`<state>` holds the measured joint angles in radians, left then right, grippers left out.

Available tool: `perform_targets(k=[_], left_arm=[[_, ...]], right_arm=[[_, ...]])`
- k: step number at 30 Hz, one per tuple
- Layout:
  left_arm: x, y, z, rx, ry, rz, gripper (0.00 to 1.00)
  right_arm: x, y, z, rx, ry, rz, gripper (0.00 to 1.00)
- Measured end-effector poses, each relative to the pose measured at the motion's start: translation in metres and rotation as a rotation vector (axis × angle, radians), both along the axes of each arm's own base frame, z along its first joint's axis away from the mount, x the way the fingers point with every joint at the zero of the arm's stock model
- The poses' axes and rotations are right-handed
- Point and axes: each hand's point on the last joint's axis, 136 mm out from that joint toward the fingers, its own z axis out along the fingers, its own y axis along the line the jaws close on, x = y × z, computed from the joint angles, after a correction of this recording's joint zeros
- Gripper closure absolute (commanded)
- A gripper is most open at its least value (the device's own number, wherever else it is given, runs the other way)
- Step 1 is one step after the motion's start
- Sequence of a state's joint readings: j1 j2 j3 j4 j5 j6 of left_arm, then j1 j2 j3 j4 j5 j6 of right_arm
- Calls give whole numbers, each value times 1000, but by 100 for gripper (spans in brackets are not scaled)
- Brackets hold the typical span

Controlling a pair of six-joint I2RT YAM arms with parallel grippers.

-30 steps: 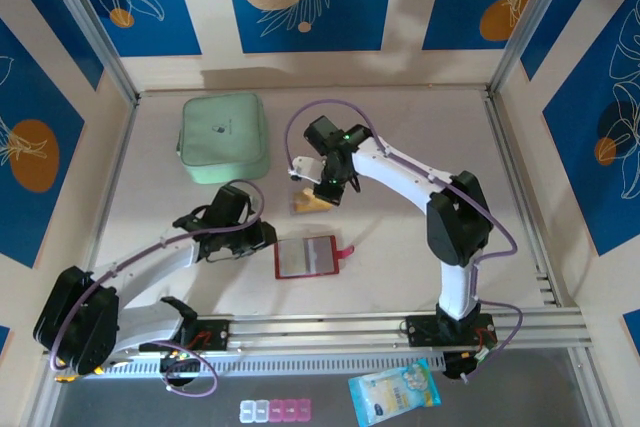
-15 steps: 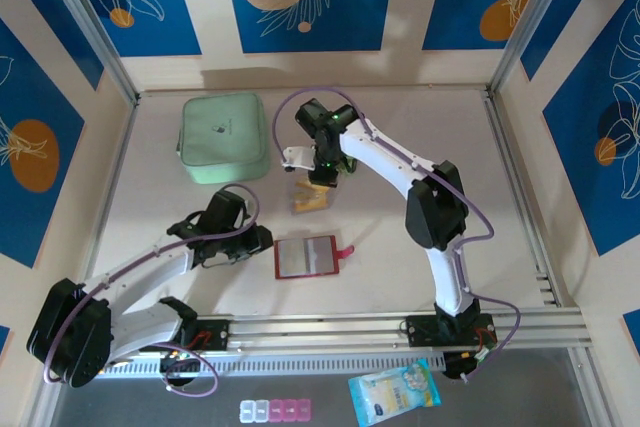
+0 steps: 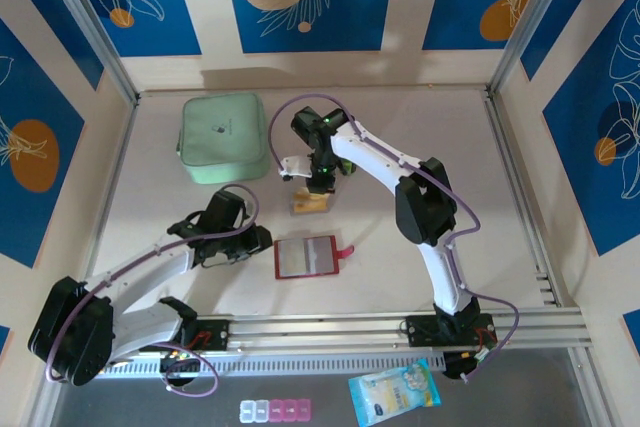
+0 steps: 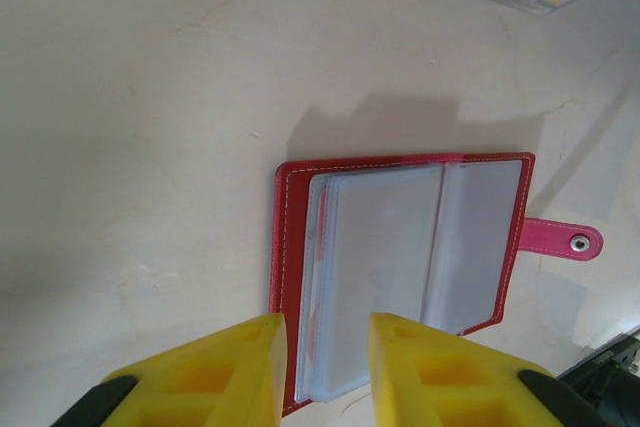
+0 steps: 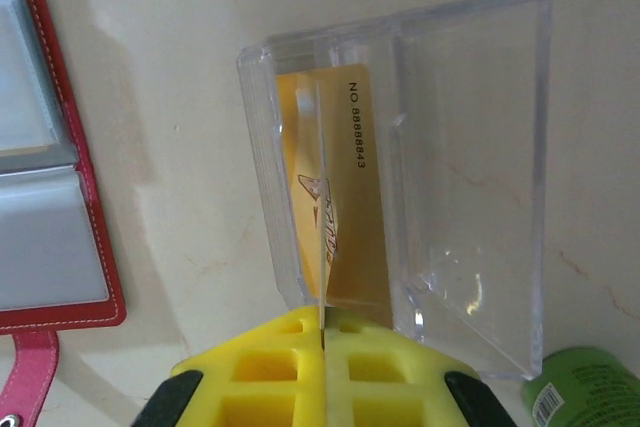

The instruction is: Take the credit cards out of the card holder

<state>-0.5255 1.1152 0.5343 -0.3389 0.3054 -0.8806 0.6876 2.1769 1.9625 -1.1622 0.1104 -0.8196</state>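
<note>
Right gripper (image 5: 322, 332) is pinched shut on a thin card (image 5: 315, 197), held edge-on right over the clear box (image 5: 480, 147). An orange card (image 5: 350, 197) lies flat in that box already, so I'd say this is the drop-off step for a pulled card. The card holder (image 4: 284, 247) lies open and flat on the table, just beside the box, snap tab sticking out to the side. The left gripper (image 4: 325, 337) hovers at its near edge, jaws a narrow gap apart with nothing between them that I can make out.

Next, I reckon, the right jaws need to let go so the card falls in. Whether more cards sit in those cloudy sleeves, I can't tell.
</note>
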Motion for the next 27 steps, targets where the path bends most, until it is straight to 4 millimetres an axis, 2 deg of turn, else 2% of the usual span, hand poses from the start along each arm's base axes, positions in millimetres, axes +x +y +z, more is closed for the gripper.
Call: perform_targets(k=[6, 11, 16, 23, 27], left_arm=[[0, 0, -1, 0, 3, 0, 72], [0, -4, -7, -6, 23, -10, 72], [1, -10, -13, -25, 50, -28, 74], [3, -20, -15, -46, 45, -51, 83], [2, -24, -17, -53, 42, -65, 87]], right_arm=[[-2, 0, -1, 2, 10, -3, 82], [-2, 1, -2, 15, 8, -27, 81], [-15, -6, 5, 47, 11, -86, 81], [-35, -3, 31, 185, 16, -270, 82], [-53, 5, 35, 268, 58, -419, 83]])
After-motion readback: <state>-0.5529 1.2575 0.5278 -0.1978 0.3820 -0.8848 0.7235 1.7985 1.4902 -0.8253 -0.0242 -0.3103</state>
